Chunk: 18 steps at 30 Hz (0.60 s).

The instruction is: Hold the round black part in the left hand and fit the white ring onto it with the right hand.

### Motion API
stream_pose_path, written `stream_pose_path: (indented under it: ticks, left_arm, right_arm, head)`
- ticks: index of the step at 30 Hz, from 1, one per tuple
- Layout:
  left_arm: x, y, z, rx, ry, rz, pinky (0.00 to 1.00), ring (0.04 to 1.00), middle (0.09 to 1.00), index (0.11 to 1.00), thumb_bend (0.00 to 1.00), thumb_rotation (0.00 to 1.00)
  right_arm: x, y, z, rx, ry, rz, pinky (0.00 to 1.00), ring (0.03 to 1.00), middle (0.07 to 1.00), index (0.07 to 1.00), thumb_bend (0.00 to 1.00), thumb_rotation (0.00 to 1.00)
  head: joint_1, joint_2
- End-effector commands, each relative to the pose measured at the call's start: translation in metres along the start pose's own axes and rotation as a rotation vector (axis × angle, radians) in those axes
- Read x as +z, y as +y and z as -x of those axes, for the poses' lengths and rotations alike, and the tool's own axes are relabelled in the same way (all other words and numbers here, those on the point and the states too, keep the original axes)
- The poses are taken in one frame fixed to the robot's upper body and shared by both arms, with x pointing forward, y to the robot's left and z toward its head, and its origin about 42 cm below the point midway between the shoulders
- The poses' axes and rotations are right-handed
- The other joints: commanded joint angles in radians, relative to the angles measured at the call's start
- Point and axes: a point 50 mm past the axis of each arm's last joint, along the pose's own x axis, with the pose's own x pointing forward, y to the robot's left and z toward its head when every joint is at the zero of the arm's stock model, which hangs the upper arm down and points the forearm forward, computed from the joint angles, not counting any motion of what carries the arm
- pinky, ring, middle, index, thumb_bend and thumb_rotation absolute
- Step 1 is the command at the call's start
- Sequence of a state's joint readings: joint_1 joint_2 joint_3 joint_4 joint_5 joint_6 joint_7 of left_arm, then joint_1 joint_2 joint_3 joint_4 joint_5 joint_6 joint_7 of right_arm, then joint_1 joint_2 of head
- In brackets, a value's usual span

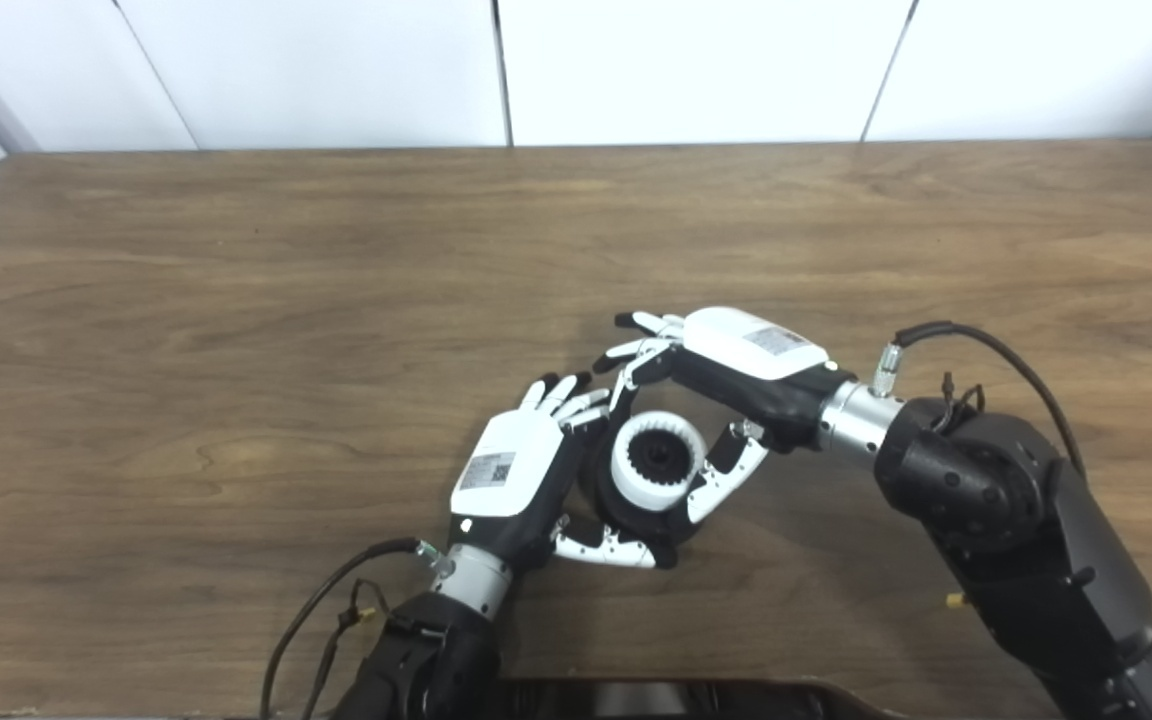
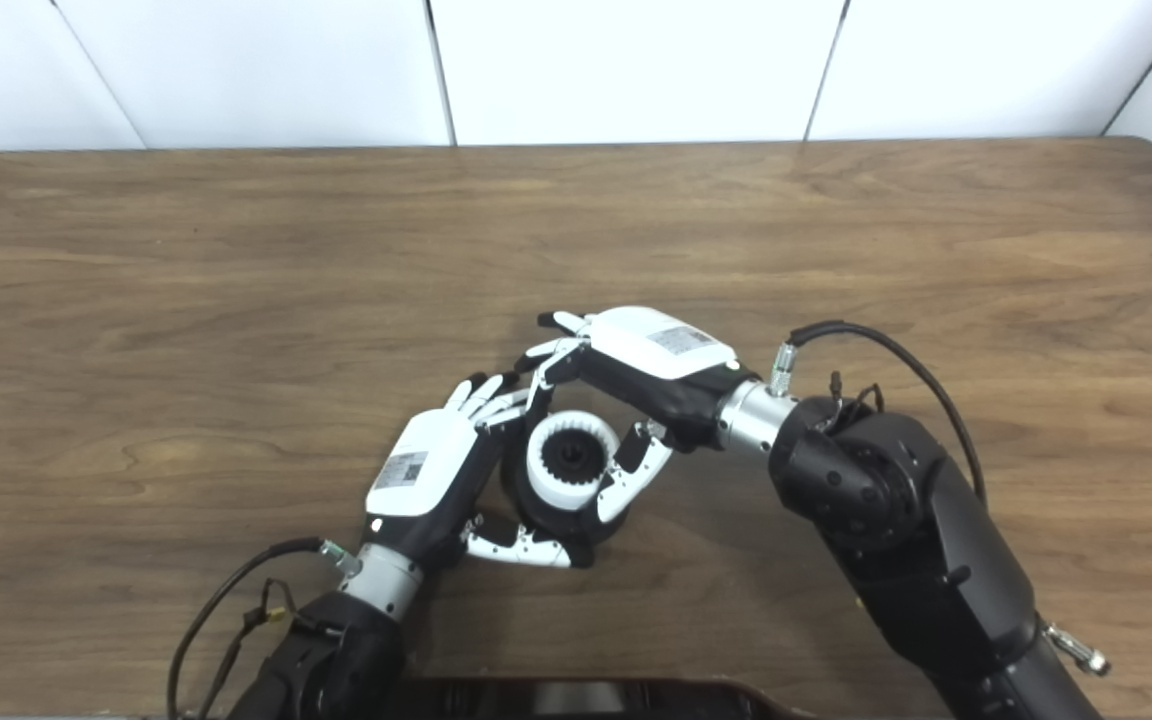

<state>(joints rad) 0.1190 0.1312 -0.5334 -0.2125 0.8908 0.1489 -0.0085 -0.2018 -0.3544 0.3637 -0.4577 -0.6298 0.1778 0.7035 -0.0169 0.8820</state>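
The white ring (image 1: 658, 462) sits on top of the round black part (image 1: 631, 520), whose toothed black centre shows through the ring's hole. My left hand (image 1: 516, 470) cups the black part from the left, with its thumb curled under the front. My right hand (image 1: 726, 375) reaches in from the right, fingers over the far side of the ring and thumb against its right side. In the right eye view the same ring (image 2: 572, 461) lies between my left hand (image 2: 431, 465) and my right hand (image 2: 641, 365).
The brown wooden table (image 1: 236, 300) spreads all round the hands. White wall panels (image 1: 636, 60) stand behind its far edge. A cable (image 1: 976, 345) loops off my right wrist and another trails from my left wrist (image 1: 336, 600).
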Motion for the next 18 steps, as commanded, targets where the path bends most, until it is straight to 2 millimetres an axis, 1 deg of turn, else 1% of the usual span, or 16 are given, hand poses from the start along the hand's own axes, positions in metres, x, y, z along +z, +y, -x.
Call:
stream_pose_path:
  ticks: [1,5,8,10,11,12,14,15,18]
  left_arm:
    - [-0.006,-0.024,0.006,-0.121,0.051,-0.029,1.00,0.955,0.856,0.482,0.52,0.06]
    - [-0.006,-0.023,0.006,-0.118,0.047,-0.024,1.00,0.957,0.859,0.482,0.52,0.06]
    - [-0.005,-0.022,0.006,-0.118,0.044,-0.029,1.00,0.958,0.858,0.482,0.52,0.06]
    - [-0.006,-0.022,0.006,-0.117,0.043,-0.031,1.00,0.956,0.856,0.482,0.52,0.06]
    - [-0.006,-0.022,0.006,-0.117,0.042,-0.030,1.00,0.957,0.857,0.482,0.52,0.06]
    - [-0.006,-0.022,0.006,-0.117,0.042,-0.029,1.00,0.958,0.859,0.482,0.52,0.06]
    - [-0.007,-0.022,0.006,-0.118,0.040,-0.028,1.00,0.958,0.861,0.482,0.52,0.06]
    - [-0.007,-0.022,0.006,-0.118,0.039,-0.028,1.00,0.959,0.861,0.482,0.52,0.06]
    - [-0.007,-0.022,0.006,-0.120,0.040,-0.030,1.00,0.957,0.859,0.482,0.52,0.06]
  right_arm:
    - [-0.017,-0.012,0.000,-0.050,0.040,0.028,1.00,1.000,0.873,0.485,0.52,0.13]
    - [-0.039,-0.007,-0.002,-0.030,0.104,-0.011,1.00,1.000,0.878,0.485,0.52,0.14]
    - [-0.050,-0.003,-0.002,-0.014,0.136,-0.036,1.00,1.000,0.878,0.487,0.52,0.14]
    - [-0.055,-0.002,-0.002,-0.002,0.146,-0.040,0.98,1.000,0.884,0.493,0.52,0.15]
    - [-0.056,-0.001,-0.002,0.002,0.149,-0.044,0.97,1.000,0.886,0.581,0.70,0.19]
    - [-0.057,-0.001,-0.002,0.005,0.152,-0.046,0.97,1.000,0.893,0.664,0.84,0.23]
    - [-0.057,-0.002,-0.002,0.011,0.162,-0.050,0.97,1.000,0.911,0.749,0.95,0.27]
    - [-0.056,-0.004,-0.003,0.015,0.166,-0.042,0.98,1.000,0.922,0.792,0.98,0.30]
    - [-0.056,-0.007,-0.003,0.016,0.170,-0.029,1.00,1.000,0.951,0.857,1.00,0.38]
  head:
    - [-0.003,-0.001]
    - [-0.004,-0.001]
    - [-0.004,-0.001]
    - [-0.007,-0.004]
    - [-0.008,-0.002]
    - [-0.008,-0.002]
    - [-0.008,-0.002]
    - [-0.008,-0.002]
    - [-0.009,-0.003]
